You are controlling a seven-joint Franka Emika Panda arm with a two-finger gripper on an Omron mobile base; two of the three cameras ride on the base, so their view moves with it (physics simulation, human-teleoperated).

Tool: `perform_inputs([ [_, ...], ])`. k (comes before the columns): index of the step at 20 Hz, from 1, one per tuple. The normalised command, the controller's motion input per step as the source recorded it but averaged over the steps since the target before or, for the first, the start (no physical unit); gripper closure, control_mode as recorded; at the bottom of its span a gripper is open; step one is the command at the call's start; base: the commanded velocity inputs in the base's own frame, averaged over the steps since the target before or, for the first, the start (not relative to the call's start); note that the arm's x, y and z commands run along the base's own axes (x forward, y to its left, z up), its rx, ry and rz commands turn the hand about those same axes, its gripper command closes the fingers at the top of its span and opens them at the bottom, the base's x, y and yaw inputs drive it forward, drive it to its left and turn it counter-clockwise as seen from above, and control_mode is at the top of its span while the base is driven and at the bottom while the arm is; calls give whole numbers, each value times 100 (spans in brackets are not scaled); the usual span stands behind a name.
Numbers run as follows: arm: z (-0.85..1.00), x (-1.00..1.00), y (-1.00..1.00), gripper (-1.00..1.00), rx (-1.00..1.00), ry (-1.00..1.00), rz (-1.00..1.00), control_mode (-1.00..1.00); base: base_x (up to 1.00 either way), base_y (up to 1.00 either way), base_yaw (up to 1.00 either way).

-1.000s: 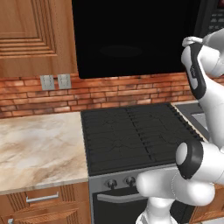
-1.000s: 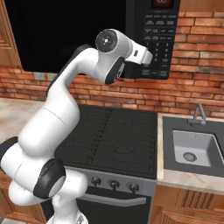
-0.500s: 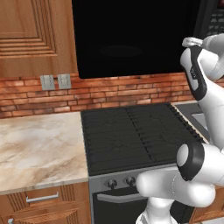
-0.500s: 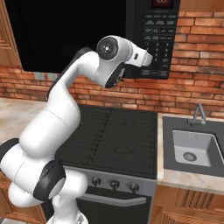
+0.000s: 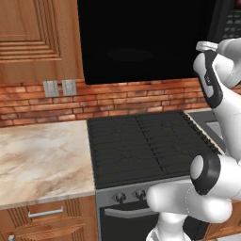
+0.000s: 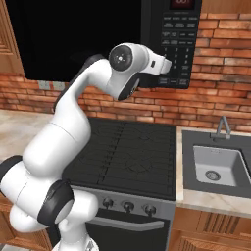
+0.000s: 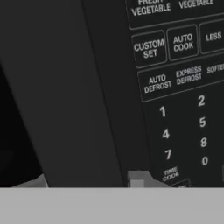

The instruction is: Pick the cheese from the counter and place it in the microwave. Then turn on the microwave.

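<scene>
Gripper (image 7: 89, 181) pressed up close to the microwave (image 6: 98, 34), at the seam between the dark door and the button panel (image 6: 177, 46); its two grey fingertips (image 7: 136, 178) show low in the hand view, set apart, with a dark upright strip of the microwave door seen between them; whether they are released or clenched cannot be told. Since a second ago the arm's wrist has eased slightly lower and closer to the panel; base and scene unchanged. Microwave door shut; cheese not visible. Stovetop (image 5: 146, 143) below the arm; counter (image 5: 42, 157) to its left; sink (image 6: 215, 166) to its right.
</scene>
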Motion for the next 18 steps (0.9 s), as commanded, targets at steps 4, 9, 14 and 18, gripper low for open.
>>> perform_inputs([
  [4, 21, -4, 16, 100, 0, 0, 2, -100, 0, 0, 0],
  [9, 31, -36, 27, 100, 0, 0, 0, -100, 0, 0, 0],
  [14, 36, -63, 20, 100, -2, 0, 0, -100, 0, 0, 0],
  [18, 32, -83, 13, 100, -2, 0, 0, -100, 0, 0, 0],
])
